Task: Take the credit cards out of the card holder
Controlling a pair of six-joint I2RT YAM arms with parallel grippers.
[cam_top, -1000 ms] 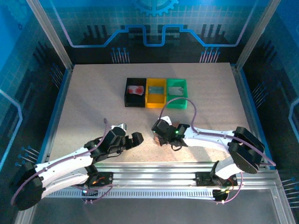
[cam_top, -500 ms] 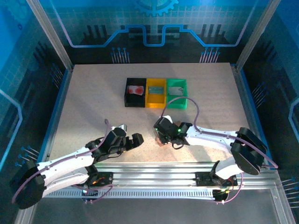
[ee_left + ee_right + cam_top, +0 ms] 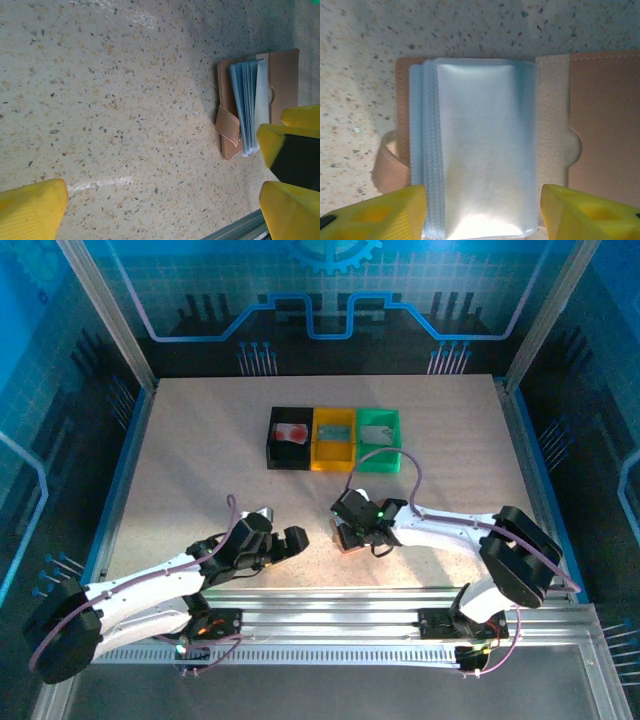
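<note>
Top view: I see a speckled surface point(image 3: 200, 460) inside blue walls. At the far centre a black bin point(image 3: 288, 461) holds a red card point(image 3: 292, 432). The yellow bin point(image 3: 334, 461) and green bin point(image 3: 378, 463) each hold something pale. The wallet point(image 3: 350, 543) lies open under the right end effector point(image 3: 350, 530).

Left wrist: the left end effector point(image 3: 160, 210) is spread wide and empty.

Right wrist: the right fingers point(image 3: 380, 212) are wide apart, gripping nothing. The wallet's long axis runs left-right.

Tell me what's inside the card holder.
Inside the card holder: a stack of pale blue sleeves, the top one looking empty. Lower sleeves and the pocket interior are covered.
</note>
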